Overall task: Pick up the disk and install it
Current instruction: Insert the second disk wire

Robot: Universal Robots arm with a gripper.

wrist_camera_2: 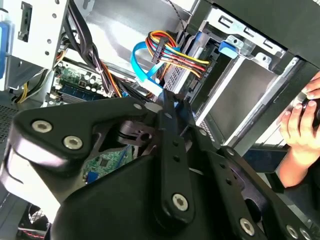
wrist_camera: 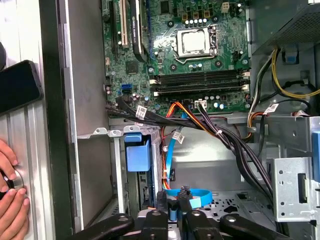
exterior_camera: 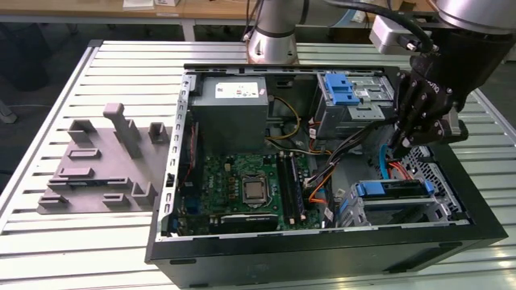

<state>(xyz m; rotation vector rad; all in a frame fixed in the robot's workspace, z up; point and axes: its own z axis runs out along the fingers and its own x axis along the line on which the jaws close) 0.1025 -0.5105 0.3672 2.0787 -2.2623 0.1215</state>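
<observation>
The disk (exterior_camera: 395, 189) sits in its blue carrier inside the lower drive bay at the front corner of the open computer case (exterior_camera: 322, 248), on the exterior view's right. In the first wrist view the disk's blue carrier tab (wrist_camera: 137, 156) shows in the bay slot. My gripper (exterior_camera: 415, 136) hangs just above and behind that bay, over the bundle of cables. Its fingers (wrist_camera: 151, 226) stand apart with nothing held, and a blue data cable (wrist_camera: 192, 196) lies beyond the gap. My gripper (wrist_camera: 175, 226) is apart from the disk.
The grey power-supply box (exterior_camera: 234, 99) and motherboard (exterior_camera: 250, 187) fill the case's left half. A blue latch on a silver cage (exterior_camera: 347, 90) is at the back. Loose orange and black cables (wrist_camera: 200, 117) cross the middle. A grey fixture plate (exterior_camera: 96, 166) lies on the table. A person's hand (wrist_camera: 10, 192) rests beside the case.
</observation>
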